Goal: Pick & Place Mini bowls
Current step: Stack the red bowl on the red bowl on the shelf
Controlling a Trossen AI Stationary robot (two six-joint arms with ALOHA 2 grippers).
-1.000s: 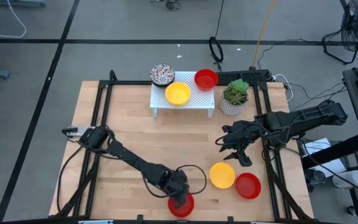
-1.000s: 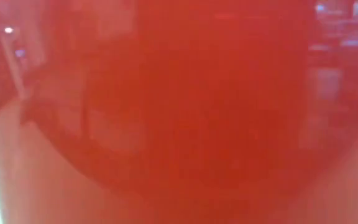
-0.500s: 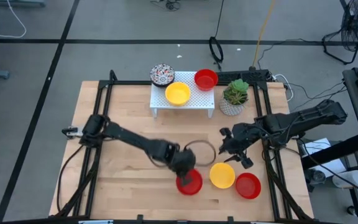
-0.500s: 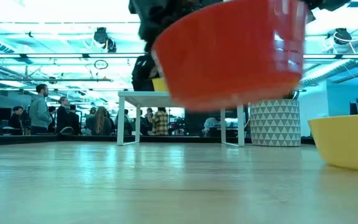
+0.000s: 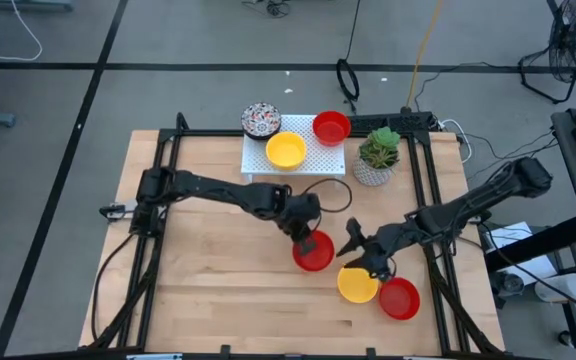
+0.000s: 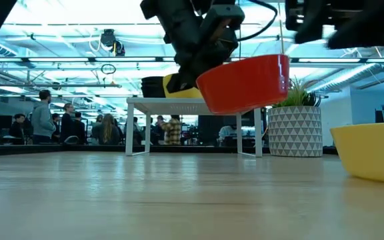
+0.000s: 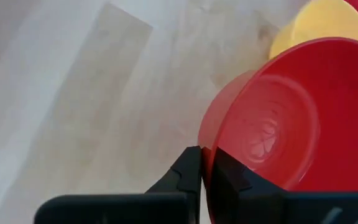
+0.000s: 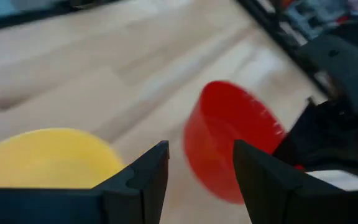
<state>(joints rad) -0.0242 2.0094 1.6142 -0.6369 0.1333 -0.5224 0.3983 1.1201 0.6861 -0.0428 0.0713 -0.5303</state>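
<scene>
now the left gripper [image 5: 306, 236] pinches the rim of a red mini bowl [image 5: 314, 251], held tilted above the table [image 5: 208, 290]; the right gripper [image 5: 360, 262] hovers released above a yellow mini bowl [image 5: 357, 285].

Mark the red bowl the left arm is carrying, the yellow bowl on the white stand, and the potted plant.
carried red bowl [image 5: 314, 251], high view, inside of the bowl.
yellow bowl on the stand [image 5: 286, 151], high view, centre of its inside.
potted plant [image 5: 378, 148], high view, its green leaves.
</scene>
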